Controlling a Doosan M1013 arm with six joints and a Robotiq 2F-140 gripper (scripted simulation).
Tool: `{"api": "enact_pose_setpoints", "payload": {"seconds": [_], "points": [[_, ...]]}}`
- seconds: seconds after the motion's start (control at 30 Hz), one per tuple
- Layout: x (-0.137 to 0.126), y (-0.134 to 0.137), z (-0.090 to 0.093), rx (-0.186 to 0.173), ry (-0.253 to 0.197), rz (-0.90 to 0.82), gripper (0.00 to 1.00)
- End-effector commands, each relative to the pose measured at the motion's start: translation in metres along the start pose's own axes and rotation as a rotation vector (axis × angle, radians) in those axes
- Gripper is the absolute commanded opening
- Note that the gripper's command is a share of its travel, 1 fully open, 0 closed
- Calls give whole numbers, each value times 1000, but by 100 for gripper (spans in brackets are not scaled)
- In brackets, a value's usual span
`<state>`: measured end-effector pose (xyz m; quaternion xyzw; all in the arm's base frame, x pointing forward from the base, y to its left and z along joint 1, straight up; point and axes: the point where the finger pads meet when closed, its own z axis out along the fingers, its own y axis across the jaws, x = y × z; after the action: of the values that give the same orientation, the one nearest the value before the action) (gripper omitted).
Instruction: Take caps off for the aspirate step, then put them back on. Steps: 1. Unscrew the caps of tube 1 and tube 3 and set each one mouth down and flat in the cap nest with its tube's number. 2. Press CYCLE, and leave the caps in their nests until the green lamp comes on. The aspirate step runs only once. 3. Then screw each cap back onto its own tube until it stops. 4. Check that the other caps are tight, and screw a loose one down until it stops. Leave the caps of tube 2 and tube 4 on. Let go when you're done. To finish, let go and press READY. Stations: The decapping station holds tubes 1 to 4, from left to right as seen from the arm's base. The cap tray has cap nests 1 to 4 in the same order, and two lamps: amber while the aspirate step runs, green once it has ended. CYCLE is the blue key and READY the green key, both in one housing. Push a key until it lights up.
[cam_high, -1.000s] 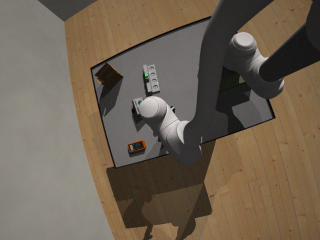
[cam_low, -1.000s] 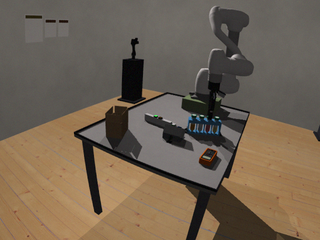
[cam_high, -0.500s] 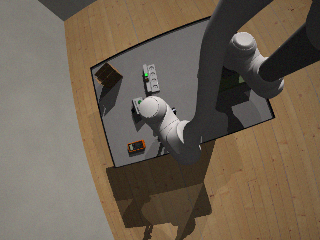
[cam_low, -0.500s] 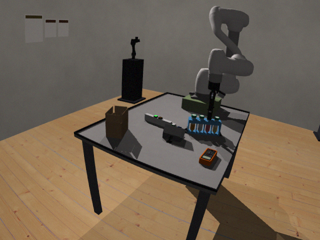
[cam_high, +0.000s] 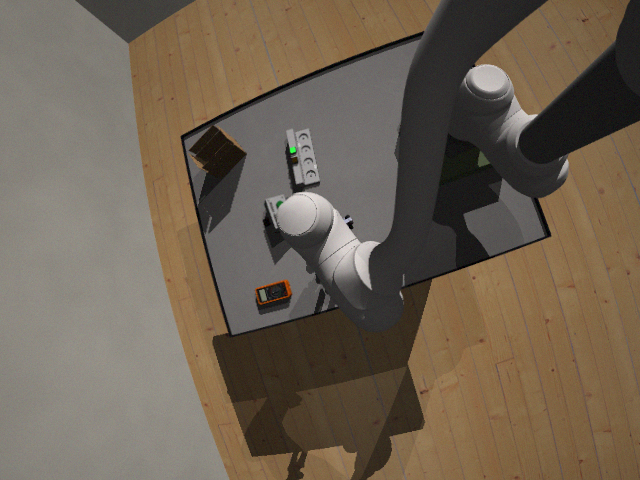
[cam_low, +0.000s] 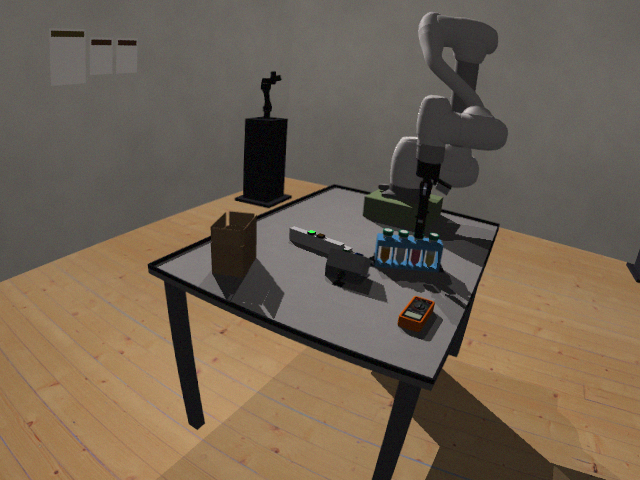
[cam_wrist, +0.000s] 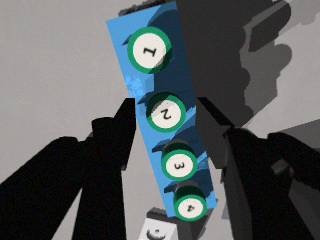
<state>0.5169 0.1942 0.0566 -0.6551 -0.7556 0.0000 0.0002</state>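
The blue decapping station (cam_wrist: 162, 115) holds four tubes, each with a green-rimmed white cap on: cap 1 (cam_wrist: 147, 51), cap 2 (cam_wrist: 166, 113), cap 3 (cam_wrist: 178, 164), cap 4 (cam_wrist: 190, 205). My gripper (cam_wrist: 165, 112) points straight down over cap 2. Its fingers stand open on either side of the cap, apart from it. In the side view the gripper (cam_low: 419, 229) hides cap 2 in the rack (cam_low: 408, 254). The cap tray (cam_high: 303, 156) has empty nests and its green lamp (cam_high: 292, 149) is lit. The key housing (cam_high: 275, 205) lies partly under my wrist.
A brown cardboard box (cam_low: 233, 250) stands at the table's left side. An orange multimeter (cam_low: 416, 312) lies near the front edge. A green block (cam_low: 400, 206) sits behind the rack by the arm's base. A black pedestal (cam_low: 264, 160) stands off the table.
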Motion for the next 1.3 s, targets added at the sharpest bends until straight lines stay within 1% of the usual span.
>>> {"api": "enact_pose_setpoints", "payload": {"seconds": [0.0,0.07,0.13,0.4,0.43,0.57,0.63,0.7,0.73,0.93,0.97,1.13,1.2,1.27], "points": [[0,1,-9,-1,1,0,41],[0,1,-15,-1,1,0,41],[0,1,-15,-1,1,0,41],[0,1,-39,-1,1,0,41],[0,1,-39,-1,1,0,41],[-32,9,-39,-2,0,-311,41],[-40,11,-39,-2,0,-397,41],[-40,11,-39,-2,0,-397,41],[-48,13,-39,-2,0,-488,41],[-97,25,-39,-2,0,-488,41],[-101,26,-39,-2,0,-488,41],[-101,26,-39,-2,0,-488,41],[-101,26,-33,-2,0,-488,41],[-101,26,-33,-2,0,-488,41]]}}
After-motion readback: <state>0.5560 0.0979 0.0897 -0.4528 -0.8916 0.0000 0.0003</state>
